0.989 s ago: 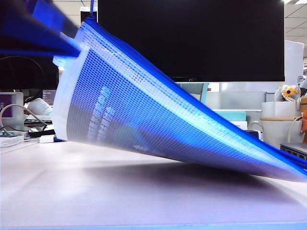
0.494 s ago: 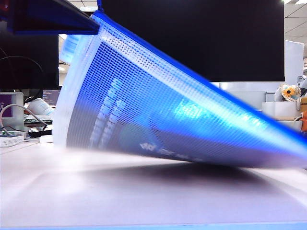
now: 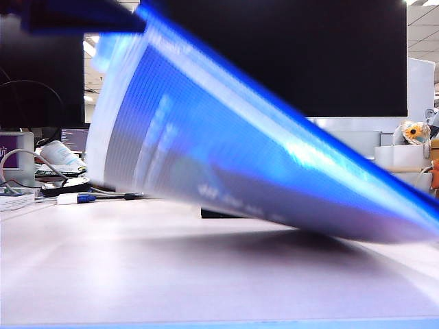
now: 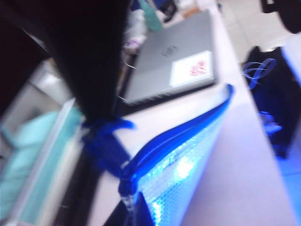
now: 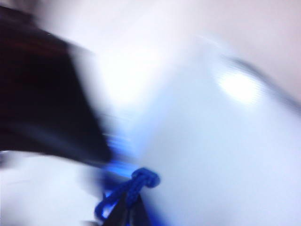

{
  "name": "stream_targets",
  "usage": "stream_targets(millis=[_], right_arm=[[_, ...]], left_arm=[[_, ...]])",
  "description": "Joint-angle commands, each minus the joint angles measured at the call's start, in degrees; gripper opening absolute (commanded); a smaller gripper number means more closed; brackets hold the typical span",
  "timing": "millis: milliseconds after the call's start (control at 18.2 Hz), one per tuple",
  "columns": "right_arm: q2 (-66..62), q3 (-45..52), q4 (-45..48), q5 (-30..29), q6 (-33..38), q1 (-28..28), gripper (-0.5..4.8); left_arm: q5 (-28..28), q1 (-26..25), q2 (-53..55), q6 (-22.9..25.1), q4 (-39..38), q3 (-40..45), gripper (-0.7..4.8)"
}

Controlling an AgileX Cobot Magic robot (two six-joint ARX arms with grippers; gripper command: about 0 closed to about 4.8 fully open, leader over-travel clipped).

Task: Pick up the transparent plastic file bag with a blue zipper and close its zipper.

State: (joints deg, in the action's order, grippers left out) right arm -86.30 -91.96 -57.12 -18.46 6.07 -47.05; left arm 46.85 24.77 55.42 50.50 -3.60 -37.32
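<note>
Right now the file bag (image 3: 226, 147) hangs tilted over the table (image 3: 137, 274), the left gripper (image 4: 101, 125) shut on its raised corner by the zipper (image 4: 188, 127) to brace it, the right gripper (image 5: 127, 207) clamped on the pull tab (image 5: 129, 190), likely ready to slide.

The left hand (image 3: 86, 15) hung high over the table's left side, its dark fingers (image 4: 94, 61) closed on the file bag (image 3: 226, 157) at its raised end. The right hand (image 5: 124, 209), heavily blurred in its wrist view, was closed on the blue looped pull tab (image 5: 127, 190) of the zipper (image 4: 183, 132).
</note>
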Motion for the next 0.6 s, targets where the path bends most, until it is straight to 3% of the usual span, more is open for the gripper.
stream_targets(millis=[55, 330, 439, 604], right_arm=[[0.3, -0.2, -1.3, 10.0, -1.6, 0.0, -0.06], [0.2, -0.1, -3.2, 15.7, -1.6, -0.1, -0.06], [0.2, 3.5, -4.9, 20.0, -1.6, 0.3, -0.06], [0.2, 9.6, -4.1, 20.3, -1.6, 0.3, -0.06]], left_arm=[[-1.2, 0.0, -0.2, -0.2, 0.4, -1.7, -0.06], [-5.8, 0.0, -0.3, -0.2, -1.1, -1.9, -0.06], [-6.5, -2.3, -1.1, -0.2, -0.6, -1.9, -0.06], [-5.7, -7.4, -4.5, -0.2, -0.6, -1.9, -0.06]])
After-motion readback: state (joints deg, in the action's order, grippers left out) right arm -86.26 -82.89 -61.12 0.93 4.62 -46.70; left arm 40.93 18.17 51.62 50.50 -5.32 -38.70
